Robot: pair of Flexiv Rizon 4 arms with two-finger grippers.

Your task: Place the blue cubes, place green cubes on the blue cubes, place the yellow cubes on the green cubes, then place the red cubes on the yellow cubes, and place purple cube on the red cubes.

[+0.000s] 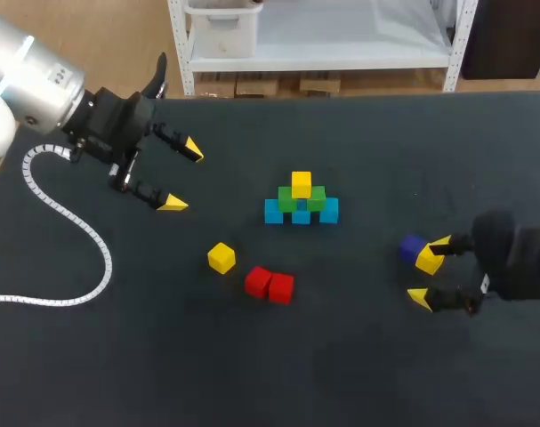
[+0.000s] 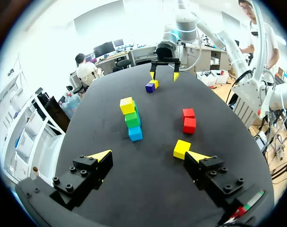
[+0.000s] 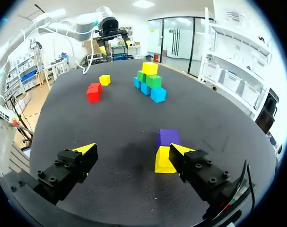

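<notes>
On the black table (image 1: 385,356) we have three blue cubes (image 1: 301,214), two green cubes (image 1: 288,199) and one yellow cube (image 1: 301,184) stacked, leaving a loose yellow cube (image 1: 221,257) near two red cubes (image 1: 269,285), and the purple cube (image 1: 413,247) and another loose yellow cube just beside our right gripper (image 1: 427,277), which, like our left gripper (image 1: 182,176), gapes empty.

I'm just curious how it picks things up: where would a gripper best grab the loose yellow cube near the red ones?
Probably from above, closing on two opposite side faces of the loose yellow cube. It sits flat, apart from the red cubes, so its sides are free.
</notes>
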